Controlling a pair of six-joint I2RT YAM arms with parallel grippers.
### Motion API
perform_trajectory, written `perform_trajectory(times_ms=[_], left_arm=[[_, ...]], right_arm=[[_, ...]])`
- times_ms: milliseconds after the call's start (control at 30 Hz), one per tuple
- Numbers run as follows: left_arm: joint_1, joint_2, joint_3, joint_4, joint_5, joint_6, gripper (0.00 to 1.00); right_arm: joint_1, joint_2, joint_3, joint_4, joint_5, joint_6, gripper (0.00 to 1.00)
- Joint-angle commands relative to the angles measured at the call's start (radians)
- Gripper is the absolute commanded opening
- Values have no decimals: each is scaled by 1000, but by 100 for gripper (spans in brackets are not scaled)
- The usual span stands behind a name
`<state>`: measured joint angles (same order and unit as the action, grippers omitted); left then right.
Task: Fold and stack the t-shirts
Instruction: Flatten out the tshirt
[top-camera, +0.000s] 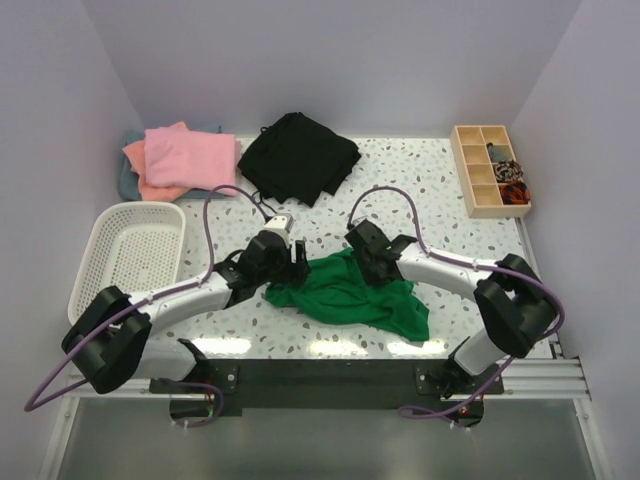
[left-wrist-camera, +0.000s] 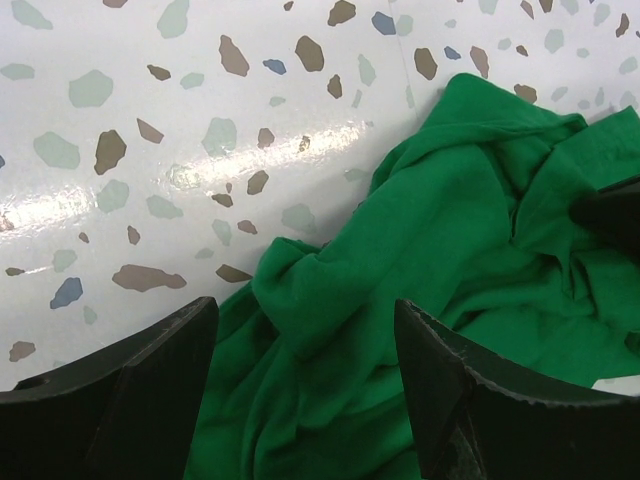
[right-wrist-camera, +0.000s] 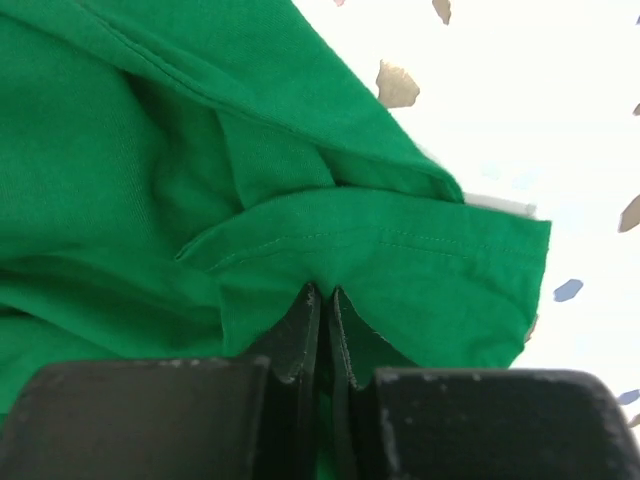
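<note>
Where the two arms meet over the near half of the speckled surface (top-camera: 420, 170), the green t-shirt (top-camera: 350, 295) lies in a crumpled, unfolded heap. The right hand (top-camera: 365, 245) is at the shirt's far edge. Its wrist view shows the right hand (right-wrist-camera: 322, 295) with both fingers pressed together, pinching a stitched hem of the green t-shirt (right-wrist-camera: 150, 150). The left hand (top-camera: 290, 255) sits at the shirt's left end. In its wrist view the left hand (left-wrist-camera: 300, 320) has its fingers (left-wrist-camera: 160, 390) spread wide apart, with a bunched fold of the green t-shirt (left-wrist-camera: 450, 250) lying between and beneath them; whether the fingers touch the cloth I cannot tell.

In the far left corner a pink t-shirt (top-camera: 190, 155) rests folded on a salmon-orange t-shirt (top-camera: 135, 155), with a grey-teal t-shirt (top-camera: 125, 182) showing underneath at the left. A black garment (top-camera: 298, 158) lies loosely heaped just right of that stack. A white mesh basket (top-camera: 140, 207) sits at the left edge, and a wooden compartment box (top-camera: 462, 165) with small items stands at the far right.
</note>
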<state>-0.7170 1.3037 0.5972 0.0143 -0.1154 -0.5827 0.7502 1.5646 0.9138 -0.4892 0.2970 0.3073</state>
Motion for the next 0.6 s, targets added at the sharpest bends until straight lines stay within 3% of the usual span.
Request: perform_trajectory(times_ms=[0, 233, 467, 533, 567], left_arm=[[-4, 11, 1, 62, 6, 12, 76], [-4, 16, 1, 73, 10, 11, 76], [-6, 31, 3, 87, 28, 6, 76], [-6, 29, 3, 88, 16, 6, 76], [-6, 32, 3, 90, 11, 7, 76]], right_arm=[[-5, -87, 33, 0, 54, -4, 0], [-6, -369, 160, -162, 345, -31, 0], [-60, -407, 169, -207, 522, -2, 0], [-80, -400, 155, -193, 521, 1, 7], [-83, -394, 151, -184, 498, -4, 0]])
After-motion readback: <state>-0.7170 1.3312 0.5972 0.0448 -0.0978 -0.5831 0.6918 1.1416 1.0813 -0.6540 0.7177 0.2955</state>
